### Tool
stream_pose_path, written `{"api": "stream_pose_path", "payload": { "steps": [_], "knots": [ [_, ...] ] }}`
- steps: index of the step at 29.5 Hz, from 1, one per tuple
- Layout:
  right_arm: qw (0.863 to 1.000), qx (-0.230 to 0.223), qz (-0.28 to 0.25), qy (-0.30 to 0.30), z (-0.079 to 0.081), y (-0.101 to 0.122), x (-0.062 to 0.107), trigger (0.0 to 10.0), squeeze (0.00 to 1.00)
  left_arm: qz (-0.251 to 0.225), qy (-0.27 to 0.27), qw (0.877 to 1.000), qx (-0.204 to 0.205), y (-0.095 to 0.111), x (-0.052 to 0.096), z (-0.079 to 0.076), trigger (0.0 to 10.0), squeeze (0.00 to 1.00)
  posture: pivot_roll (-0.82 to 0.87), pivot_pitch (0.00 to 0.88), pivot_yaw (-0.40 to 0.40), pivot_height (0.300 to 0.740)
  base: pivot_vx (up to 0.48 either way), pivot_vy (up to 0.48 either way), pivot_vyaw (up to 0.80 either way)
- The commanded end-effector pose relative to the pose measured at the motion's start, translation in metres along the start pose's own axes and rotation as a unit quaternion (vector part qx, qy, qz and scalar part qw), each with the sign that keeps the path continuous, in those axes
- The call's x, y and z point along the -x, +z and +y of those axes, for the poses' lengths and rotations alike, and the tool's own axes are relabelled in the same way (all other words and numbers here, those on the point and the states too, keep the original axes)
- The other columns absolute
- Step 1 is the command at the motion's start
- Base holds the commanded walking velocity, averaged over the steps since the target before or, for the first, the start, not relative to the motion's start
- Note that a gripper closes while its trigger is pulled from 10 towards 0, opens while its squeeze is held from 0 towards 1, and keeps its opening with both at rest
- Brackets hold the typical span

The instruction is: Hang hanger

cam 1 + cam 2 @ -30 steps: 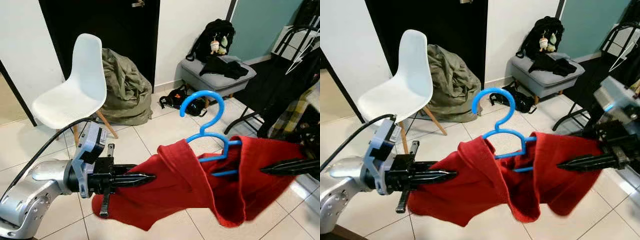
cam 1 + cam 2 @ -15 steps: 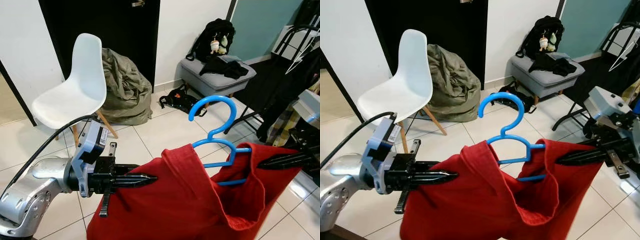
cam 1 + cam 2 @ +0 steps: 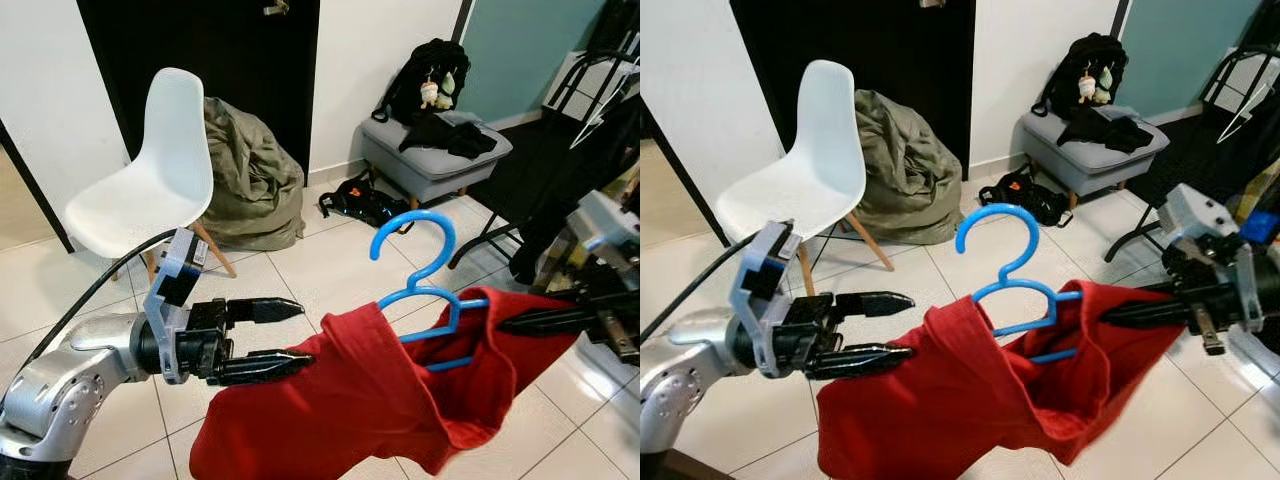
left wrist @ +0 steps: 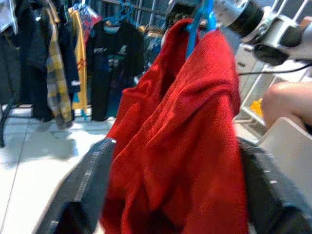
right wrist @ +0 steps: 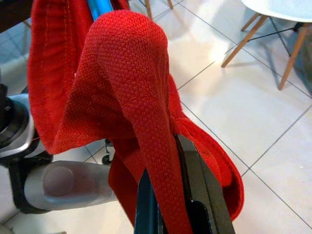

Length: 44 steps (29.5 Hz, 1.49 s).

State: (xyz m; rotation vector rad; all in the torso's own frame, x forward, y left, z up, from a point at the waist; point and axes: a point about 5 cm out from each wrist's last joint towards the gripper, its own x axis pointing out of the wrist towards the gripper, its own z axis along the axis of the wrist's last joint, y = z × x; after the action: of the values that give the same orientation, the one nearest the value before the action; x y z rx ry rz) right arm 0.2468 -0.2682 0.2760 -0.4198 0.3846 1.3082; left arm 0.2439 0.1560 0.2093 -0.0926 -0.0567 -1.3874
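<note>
A blue plastic hanger (image 3: 425, 270) carries a red garment (image 3: 370, 400), its hook pointing up. My right gripper (image 3: 507, 324) is shut on the garment's right shoulder over the hanger's end; in the right wrist view the red cloth (image 5: 131, 97) drapes over the closed fingers (image 5: 195, 185). My left gripper (image 3: 303, 333) is open at the garment's left edge. The cloth lies against its lower finger (image 3: 265, 366). In the left wrist view the red cloth (image 4: 180, 136) hangs between the spread fingers.
A white chair (image 3: 150, 180) and an olive sack (image 3: 250, 180) stand at the back left. A grey ottoman (image 3: 435, 155) holds a black backpack. A clothes rack (image 3: 590, 90) with hung garments (image 4: 73, 58) is on the right. The floor is tiled.
My left gripper has opened and let go of the red garment. The hanger has dropped slightly and shifted left; the right gripper keeps its hold.
</note>
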Motion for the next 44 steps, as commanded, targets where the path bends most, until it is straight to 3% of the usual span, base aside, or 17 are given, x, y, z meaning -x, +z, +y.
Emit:
{"api": "stream_pose_path", "payload": {
  "steps": [1, 12, 15, 17, 18, 29, 31, 34, 35, 36, 37, 38, 39, 40, 42, 43, 44],
  "knots": [
    [1.0, 0.008, -0.015, -0.018, -0.001, 0.002, 0.004, 0.0, 0.0, 0.01, 0.026, 1.0, -0.005, -0.001, 0.008, 0.006, 10.0, 1.0, -0.09, 0.073, -0.043, 0.74, 0.0, 0.0, 0.0],
    [0.996, -0.033, -0.021, -0.083, -0.009, -0.022, 0.002, 0.0, 0.0, 0.066, 0.159, 0.984, -0.037, -0.006, 0.05, 0.035, 10.0, 1.0, -0.08, 0.08, -0.038, 0.74, 0.0, 0.0, 0.0],
    [0.996, -0.033, -0.021, -0.083, -0.009, -0.022, 0.002, 0.0, 0.0, 0.066, 0.159, 0.984, -0.037, -0.006, 0.05, 0.035, 10.0, 1.0, -0.08, 0.08, -0.038, 0.74, 0.0, 0.0, 0.0],
    [0.994, -0.041, -0.022, -0.095, -0.009, -0.028, 0.001, 0.0, 0.0, 0.073, 0.182, 0.979, -0.047, -0.005, 0.057, 0.04, 10.0, 1.0, -0.08, 0.083, -0.035, 0.74, 0.0, 0.0, 0.0],
    [0.991, -0.053, -0.03, -0.115, -0.008, -0.035, -0.005, 0.0, 0.0, 0.058, 0.234, 0.967, -0.079, 0.005, 0.063, 0.051, 10.0, 1.0, -0.08, 0.086, -0.031, 0.74, 0.0, 0.0, 0.0],
    [0.988, -0.051, -0.052, -0.139, -0.009, -0.033, -0.016, 0.0, 0.0, 0.0, 0.242, 0.963, -0.118, 0.024, 0.048, 0.055, 10.0, 1.0, -0.08, 0.084, -0.028, 0.74, 0.0, 0.0, 0.0],
    [0.965, -0.06, -0.093, -0.236, -0.024, -0.035, -0.016, 0.0, 0.0, -0.07, 0.311, 0.938, -0.133, 0.042, 0.058, 0.067, 10.0, 1.0, -0.08, 0.082, -0.024, 0.74, 0.0, 0.0, 0.0],
    [0.952, -0.067, -0.11, -0.277, -0.03, -0.037, -0.017, 0.0, 0.0, -0.099, 0.346, 0.923, -0.136, 0.047, 0.064, 0.072, 10.0, 1.0, -0.07, 0.082, -0.021, 0.74, 0.0, 0.0, 0.0],
    [0.942, -0.075, -0.126, -0.302, -0.032, -0.04, -0.022, 0.0, 0.0, -0.119, 0.386, 0.904, -0.138, 0.05, 0.071, 0.078, 10.0, 0.87, -0.08, 0.08, -0.018, 0.74, 0.0, 0.0, 0.0],
    [0.942, -0.075, -0.126, -0.302, -0.032, -0.04, -0.022, 0.0, 0.0, -0.119, 0.386, 0.904, -0.138, 0.05, 0.071, 0.078, 10.0, 0.87, -0.08, 0.08, -0.018, 0.74, 0.0, 0.0, 0.0],
    [0.932, -0.089, -0.144, -0.321, -0.033, -0.043, -0.03, 0.0, 0.0, -0.13, 0.431, 0.882, -0.141, 0.05, 0.078, 0.084, 10.0, 0.29, -0.08, 0.078, -0.019, 0.74, 0.0, 0.0, 0.0],
    [0.925, -0.098, -0.153, -0.333, -0.033, -0.046, -0.037, 0.0, 0.0, -0.136, 0.469, 0.861, -0.143, 0.049, 0.084, 0.088, 10.0, 0.03, -0.08, 0.077, -0.019, 0.74, 0.0, 0.0, 0.0],
    [0.925, -0.098, -0.153, -0.333, -0.033, -0.046, -0.037, 0.0, 0.0, -0.136, 0.469, 0.861, -0.143, 0.049, 0.084, 0.088, 10.0, 0.03, -0.08, 0.077, -0.019, 0.74, 0.0, 0.0, 0.0],
    [0.895, -0.123, -0.176, -0.39, -0.038, -0.053, -0.047, 0.0, 0.0, -0.155, 0.543, 0.814, -0.136, 0.046, 0.098, 0.095, 10.0, 0.0, -0.07, 0.074, -0.024, 0.74, 0.0, 0.0, 0.0],
    [0.895, -0.123, -0.176, -0.39, -0.038, -0.053, -0.047, 0.0, 0.0, -0.155, 0.543, 0.814, -0.136, 0.046, 0.098, 0.095, 10.0, 0.0, -0.07, 0.074, -0.024, 0.74, 0.0, 0.0, 0.0],
    [0.881, -0.133, -0.186, -0.415, -0.041, -0.055, -0.049, 0.0, 0.0, -0.162, 0.569, 0.795, -0.131, 0.044, 0.103, 0.096, 10.0, 0.0, -0.07, 0.074, -0.024, 0.74, 0.0, 0.0, 0.0],
    [0.844, -0.141, -0.223, -0.467, -0.047, -0.055, -0.057, 0.0, 0.0, -0.159, 0.611, 0.768, -0.11, 0.028, 0.106, 0.096, 10.0, 0.0, -0.07, 0.073, -0.027, 0.74, 0.0, 0.0, 0.0]
  ]
}}
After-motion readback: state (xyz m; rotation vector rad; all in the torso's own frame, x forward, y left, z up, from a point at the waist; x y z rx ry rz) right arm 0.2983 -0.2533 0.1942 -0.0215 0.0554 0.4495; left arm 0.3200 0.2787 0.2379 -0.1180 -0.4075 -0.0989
